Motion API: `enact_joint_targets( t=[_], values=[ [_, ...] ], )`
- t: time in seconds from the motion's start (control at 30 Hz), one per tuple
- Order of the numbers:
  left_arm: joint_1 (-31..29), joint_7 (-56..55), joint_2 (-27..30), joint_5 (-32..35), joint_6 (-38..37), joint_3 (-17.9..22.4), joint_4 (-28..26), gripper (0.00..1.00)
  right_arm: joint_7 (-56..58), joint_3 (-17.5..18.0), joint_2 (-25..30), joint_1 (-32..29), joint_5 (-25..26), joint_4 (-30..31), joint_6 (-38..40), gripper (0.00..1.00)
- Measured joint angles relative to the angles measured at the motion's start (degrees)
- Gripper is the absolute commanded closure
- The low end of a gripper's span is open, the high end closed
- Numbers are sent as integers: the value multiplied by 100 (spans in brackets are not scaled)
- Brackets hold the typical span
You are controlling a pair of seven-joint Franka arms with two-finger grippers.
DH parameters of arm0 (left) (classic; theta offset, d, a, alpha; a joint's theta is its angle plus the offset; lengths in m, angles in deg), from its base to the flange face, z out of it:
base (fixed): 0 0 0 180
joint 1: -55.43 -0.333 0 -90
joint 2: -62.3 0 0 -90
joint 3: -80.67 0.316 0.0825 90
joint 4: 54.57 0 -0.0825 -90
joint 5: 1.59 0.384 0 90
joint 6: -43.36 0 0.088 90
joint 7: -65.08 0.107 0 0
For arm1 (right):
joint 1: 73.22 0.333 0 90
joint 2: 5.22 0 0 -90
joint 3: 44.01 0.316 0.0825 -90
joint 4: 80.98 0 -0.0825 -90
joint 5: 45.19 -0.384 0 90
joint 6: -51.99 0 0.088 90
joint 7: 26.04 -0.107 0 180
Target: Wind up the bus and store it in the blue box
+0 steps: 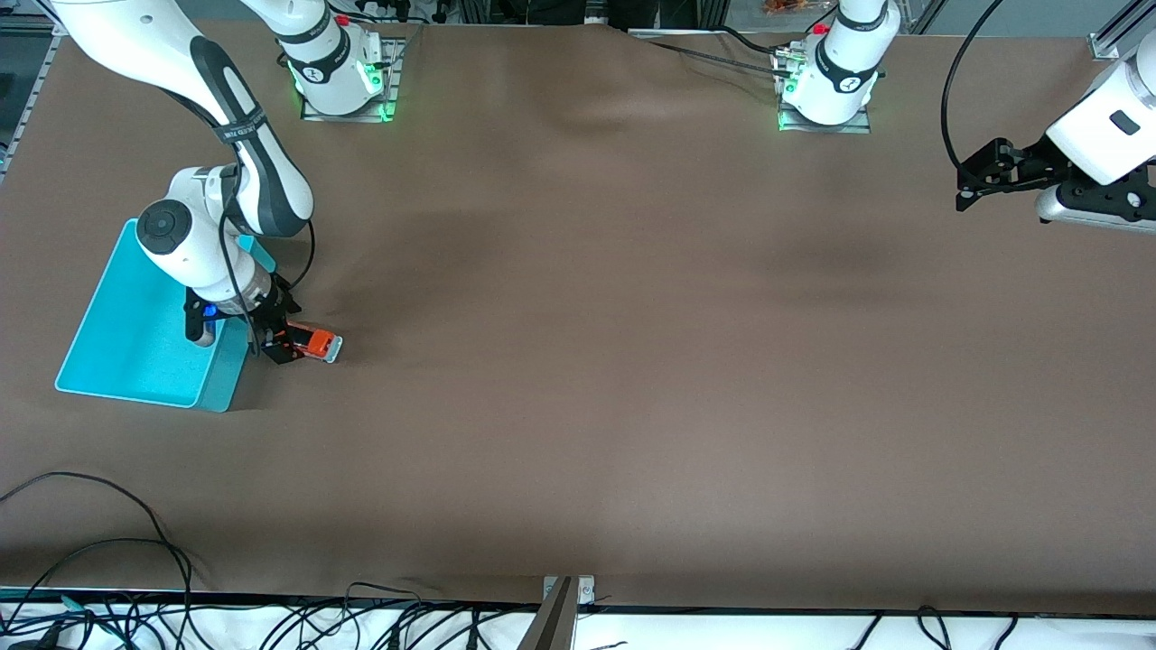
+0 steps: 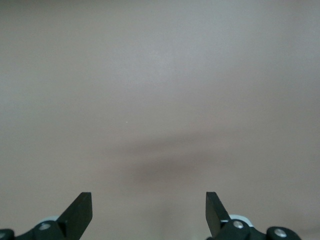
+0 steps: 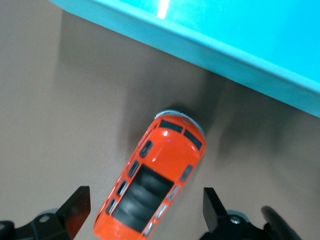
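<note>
On the table, the blue box sits at the right arm's end. Beside it the bus rests on its wheels, between the spread fingers of the right tool. Light, hard and probably slick: pinch its flat sides. The left tool waits, spread, well apart.

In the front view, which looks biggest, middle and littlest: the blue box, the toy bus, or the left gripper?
Largest to smallest:
1. blue box, by far
2. left gripper, open, though it hangs in the air, so its look may mislead
3. bus, on the table between the open right gripper's fingers
</note>
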Motion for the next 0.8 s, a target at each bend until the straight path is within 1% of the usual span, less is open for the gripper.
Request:
enact_joint_targets(
  t=[0.2,0.23,0.27,0.3,0.33,0.37,0.4,0.8],
  values=[
    [0,0,-4,0,2,0,0,0,1,-8,-240,-48,43,1,-218,0],
    [0,0,-4,0,2,0,0,0,1,-11,-270,-49,47,1,-239,3],
    [0,0,-4,0,2,-2,0,0,4,-13,-296,-49,60,0,-257,22],
    [0,0,-5,0,2,-3,0,0,5,-13,-311,-49,79,1,-271,58],
    [0,0,-6,0,2,-7,0,0,6,-13,-326,-49,113,0,-287,76],
    [1,0,-6,0,3,-10,0,0,6,-13,-333,-49,145,0,-294,85],
    [2,0,-7,0,3,-12,0,0,6,-13,-336,-49,170,0,-297,99],
    [18,0,-50,0,5,-28,0,0,85,-13,-272,-48,338,-90,-311,100]
  ],
)
